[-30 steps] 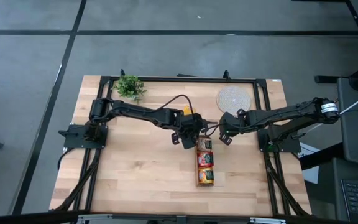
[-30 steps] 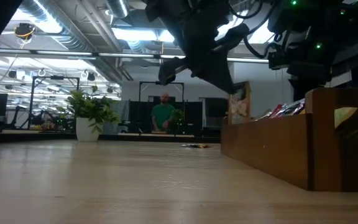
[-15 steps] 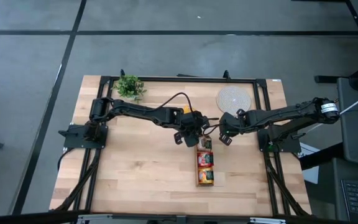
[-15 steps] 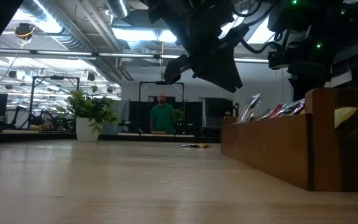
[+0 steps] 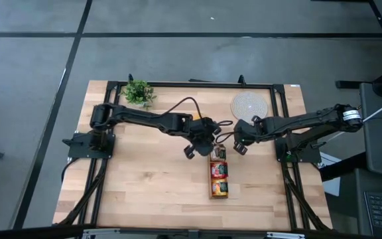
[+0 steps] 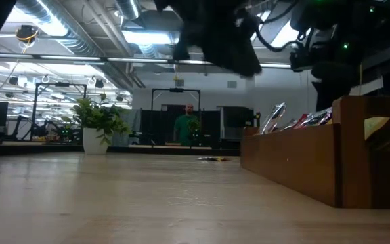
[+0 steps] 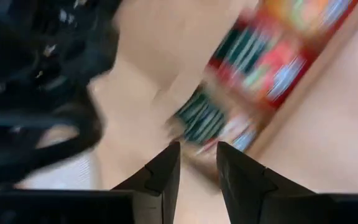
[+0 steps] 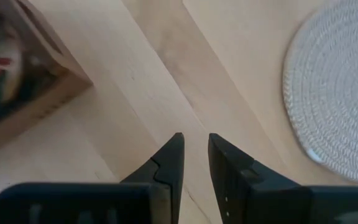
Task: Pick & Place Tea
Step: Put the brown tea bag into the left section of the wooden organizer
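The tea sits as red, yellow-orange and pale sachets (image 5: 219,171) inside the long wooden tray (image 5: 211,179). One pale sachet (image 6: 274,116) leans upright at the tray's far end. My left gripper (image 5: 206,147) hovers just above that far end, open, with nothing between its fingers (image 7: 197,155). A yellow-orange sachet (image 5: 196,117) lies on the table behind the left arm. My right gripper (image 5: 239,147) hangs to the tray's right, over bare table, open by a narrow gap and holding nothing (image 8: 194,146).
A round pale woven mat (image 5: 250,104) lies at the far right, close to my right gripper. A small potted plant (image 5: 138,91) stands at the far left corner. In the low view a person (image 6: 187,127) stands in the room beyond the table.
My left gripper has opened and let go of a pale sachet, which has dropped into the tray's far end and now leans there. The gripper has then risen a little and rolled about its own axis. My right arm has kept still.
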